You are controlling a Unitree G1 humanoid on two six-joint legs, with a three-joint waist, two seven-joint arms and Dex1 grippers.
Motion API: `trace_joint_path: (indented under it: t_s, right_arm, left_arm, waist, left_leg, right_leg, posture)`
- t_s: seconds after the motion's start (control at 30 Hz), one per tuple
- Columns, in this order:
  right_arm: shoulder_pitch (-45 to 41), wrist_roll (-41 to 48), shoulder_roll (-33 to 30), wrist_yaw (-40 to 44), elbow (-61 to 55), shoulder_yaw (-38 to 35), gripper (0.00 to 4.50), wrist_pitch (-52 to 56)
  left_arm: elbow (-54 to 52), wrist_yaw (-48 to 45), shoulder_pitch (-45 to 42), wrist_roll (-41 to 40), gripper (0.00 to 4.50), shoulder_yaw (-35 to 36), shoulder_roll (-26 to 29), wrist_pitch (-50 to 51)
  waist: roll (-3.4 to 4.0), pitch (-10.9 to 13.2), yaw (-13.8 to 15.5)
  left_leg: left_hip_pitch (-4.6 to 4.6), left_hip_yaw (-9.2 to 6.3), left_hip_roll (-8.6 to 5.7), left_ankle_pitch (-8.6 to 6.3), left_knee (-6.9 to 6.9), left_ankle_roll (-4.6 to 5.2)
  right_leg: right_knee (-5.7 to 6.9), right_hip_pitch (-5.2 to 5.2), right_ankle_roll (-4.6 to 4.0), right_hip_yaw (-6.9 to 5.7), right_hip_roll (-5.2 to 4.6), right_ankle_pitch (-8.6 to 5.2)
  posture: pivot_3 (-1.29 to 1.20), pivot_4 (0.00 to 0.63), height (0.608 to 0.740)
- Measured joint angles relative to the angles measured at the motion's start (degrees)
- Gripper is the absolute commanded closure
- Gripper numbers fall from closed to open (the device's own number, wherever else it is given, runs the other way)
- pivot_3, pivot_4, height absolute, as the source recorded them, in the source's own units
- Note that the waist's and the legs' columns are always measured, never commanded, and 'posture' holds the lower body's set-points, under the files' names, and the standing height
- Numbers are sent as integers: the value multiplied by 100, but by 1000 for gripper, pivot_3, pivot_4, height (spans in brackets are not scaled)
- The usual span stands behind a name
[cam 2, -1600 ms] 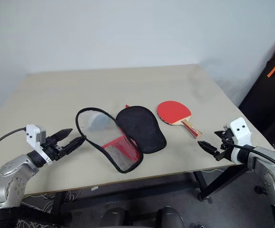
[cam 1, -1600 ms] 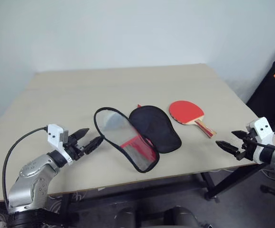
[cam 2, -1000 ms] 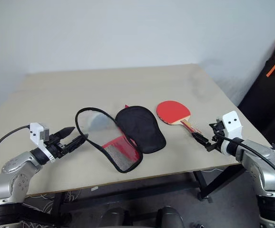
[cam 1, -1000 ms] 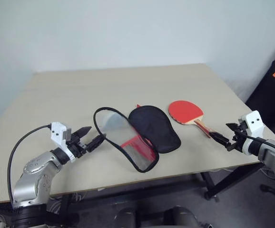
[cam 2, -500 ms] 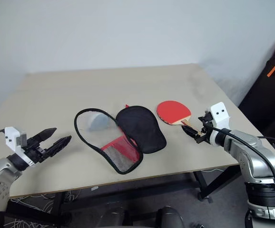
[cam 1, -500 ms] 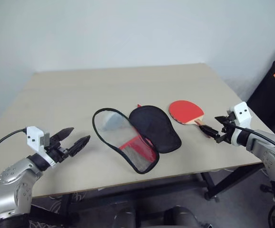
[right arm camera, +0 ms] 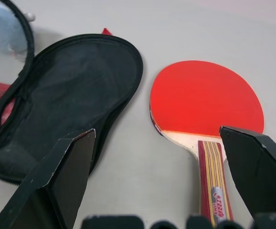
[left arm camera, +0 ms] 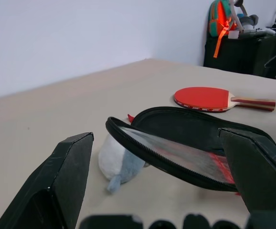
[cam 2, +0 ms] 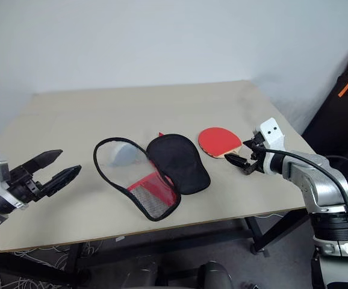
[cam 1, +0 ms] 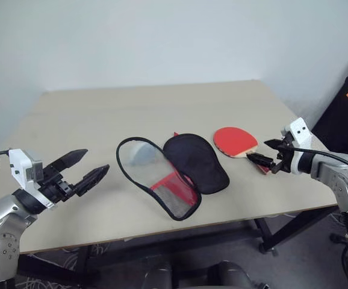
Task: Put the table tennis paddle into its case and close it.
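The case [cam 1: 173, 171] lies unzipped mid-table [cam 1: 162, 108], black lining up. The table tennis paddle [cam 1: 236, 140], red-faced, lies flat just right of it. The left wrist view reveals a whitish lump [left arm camera: 119, 160] under the raised half. The right gripper [cam 1: 262, 152], jaws apart, hovers over the paddle's handle; the left gripper [cam 1: 82, 168], jaws apart, is well left of the case.

The right pincer [cam 1: 263, 152] covers the end of the paddle [cam 1: 236, 140] handle in the head views, but does not touch it. A whitish lump [left arm camera: 119, 161] sits partly hidden behind the raised half of the case [cam 1: 173, 170]. The bags [left arm camera: 222, 19] beyond the surface [cam 1: 162, 108] include a teal and orange backpack.
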Motion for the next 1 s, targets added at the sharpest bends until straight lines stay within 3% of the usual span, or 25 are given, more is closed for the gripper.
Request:
trace_joint_path:
  t_s: [0.27,0.5,0.8,1.0]
  right_arm:
    - [-584,-182,-370,525,392,449,0,130]
    - [-1085,-774,-333,611,1316,1052,0,-84]
    - [-2292,-1509,382,471,3447,1556,0,-78]
    - [-2690,-1928,962,321,4979,1680,0,-689]
  left_arm:
    - [-20,-297,-220,-83,50,-53,320,88]
    - [146,-657,-540,58,50,-419,550,102]
    - [498,-1127,-985,193,50,-768,694,59]
    - [523,-1199,-1084,289,50,-934,676,-18]
  waist:
    - [0,0,3]
    - [1,0,-3]
    - [2,0,-108]
    - [2,0,-186]
  left_leg:
    - [0,10,3,1,-1,-2]
    - [-2,33,5,4,-2,-7]
    - [-6,67,9,11,-4,-20]
    - [-6,78,5,17,-12,-29]
  right_leg:
    - [1,-8,-3,4,0,-1]
    - [6,-16,0,16,1,2]
    - [9,-22,2,15,4,9]
    - [9,-24,3,16,6,10]
  posture:
    - [0,0,706]
    - [0,0,706]
    - [0,0,706]
    - [0,0,706]
